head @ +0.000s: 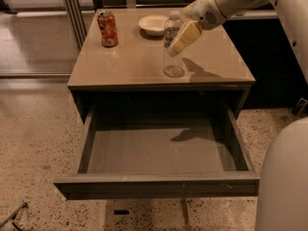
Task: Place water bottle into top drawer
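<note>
The water bottle (173, 64) stands upright on the tan table top (120, 61), right of centre, clear with a white cap. My gripper (181, 38) comes in from the upper right on the white arm and overlaps the bottle's upper half at its right side. The bottle's base rests on the table. The top drawer (159, 184) is pulled wide open below the table top, and its grey interior holds nothing.
An orange-red soda can (108, 28) stands at the table's back left. A white bowl (153, 24) sits at the back centre. My white base (284, 177) is at the lower right. Speckled floor surrounds the table.
</note>
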